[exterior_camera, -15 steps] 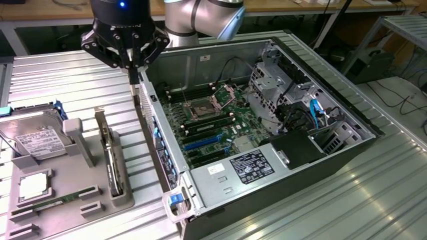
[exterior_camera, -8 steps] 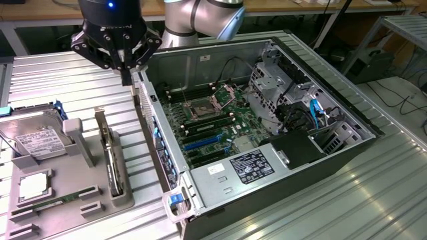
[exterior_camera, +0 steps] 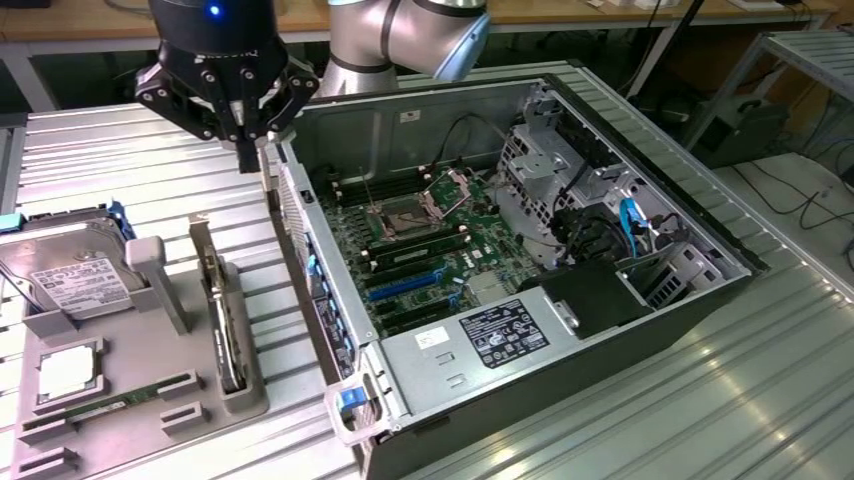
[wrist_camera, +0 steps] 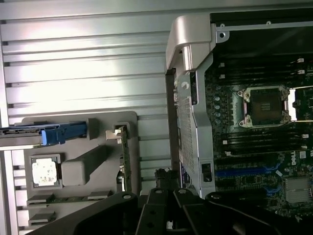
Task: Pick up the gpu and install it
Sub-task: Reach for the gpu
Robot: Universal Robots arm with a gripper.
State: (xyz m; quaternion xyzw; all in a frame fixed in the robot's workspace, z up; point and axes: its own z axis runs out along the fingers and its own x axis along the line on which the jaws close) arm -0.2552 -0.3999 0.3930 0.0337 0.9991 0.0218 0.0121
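Right now the gripper (exterior_camera: 250,158) is hanging over the ribbed metal table (exterior_camera: 120,170), just beside the outer wall of the open computer case (exterior_camera: 387,125). Its dark fingers are pressing together into one narrow tip, with nothing between them. In the wrist view the black linkage is fanning out behind the same closed gripper (wrist_camera: 165,181).

The gpu (exterior_camera: 224,320) is standing on its long edge in a slot of the grey moulded tray (exterior_camera: 134,350), at the exterior view's left of the case and apart from the gripper. It is showing as a thin, flat, dark card with a paler metallic strip at its far end. Seen edge-on from the wrist, the gpu (wrist_camera: 126,156) is reading as a slim upright strip beside a rounded grey block of the tray (wrist_camera: 98,122).

Sharing that tray are a silver hard drive (exterior_camera: 67,280) with a white label, a square pale processor chip (exterior_camera: 64,372) and a narrow green memory stick (exterior_camera: 114,405), each sitting in its own holder.

Inside the case the dark green motherboard (exterior_camera: 441,235) is lying exposed, carrying a square metal-framed socket (exterior_camera: 398,222) and blue slots (exterior_camera: 407,285). A grey boxy power supply (exterior_camera: 494,335) with a black label is sitting along the near wall.
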